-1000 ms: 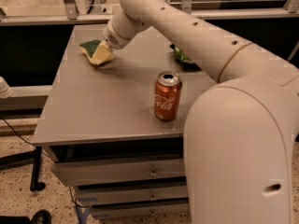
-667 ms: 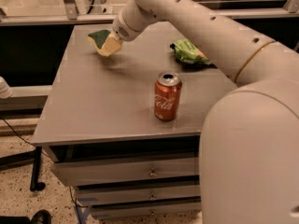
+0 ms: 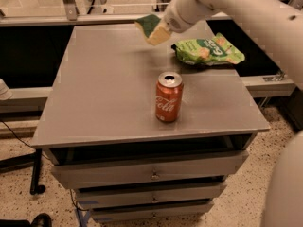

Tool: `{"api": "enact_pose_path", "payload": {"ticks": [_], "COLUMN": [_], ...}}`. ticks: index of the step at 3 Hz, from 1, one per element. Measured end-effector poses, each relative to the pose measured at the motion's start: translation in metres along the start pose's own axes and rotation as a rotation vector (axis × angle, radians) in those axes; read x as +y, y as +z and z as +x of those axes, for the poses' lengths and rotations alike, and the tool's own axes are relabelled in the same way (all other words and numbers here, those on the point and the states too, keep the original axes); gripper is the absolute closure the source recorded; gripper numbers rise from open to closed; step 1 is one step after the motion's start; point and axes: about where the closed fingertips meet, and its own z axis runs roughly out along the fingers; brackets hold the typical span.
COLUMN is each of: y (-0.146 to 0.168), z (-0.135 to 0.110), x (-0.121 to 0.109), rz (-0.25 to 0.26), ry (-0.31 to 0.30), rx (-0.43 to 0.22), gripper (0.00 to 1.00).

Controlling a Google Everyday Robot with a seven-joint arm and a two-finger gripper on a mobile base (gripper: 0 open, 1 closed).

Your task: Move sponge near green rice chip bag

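we see the claw [image 3: 164,29] over the far middle of the tabletop [image 3: 104,93], clamped on the sponge [image 3: 150,26], which hangs tilted above the surface, green side up. just to its right the green rice chip bag [image 3: 208,51] lies flat. nearer us a red soda can [image 3: 168,97] stands upright.

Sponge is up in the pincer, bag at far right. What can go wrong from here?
1. The pincer holds the sponge tilted, off the table; it may slip out before placement.
2. The green rice chip bag lies at the table's right edge; a low sweep could push it off.
3. Released from this height, the sponge might bounce away.
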Motion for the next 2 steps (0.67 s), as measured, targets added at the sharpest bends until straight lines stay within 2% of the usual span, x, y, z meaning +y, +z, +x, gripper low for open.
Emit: {"api": "enact_pose_path", "payload": {"ticks": [1, 2], "y": [-0.057, -0.111], "z": [0.060, 0.104], "x": [-0.028, -0.045], "rz": [0.105, 0.176], "ry": [0.048, 0.070], "rx": [0.016, 0.035], "gripper": [1.00, 1.00]}}
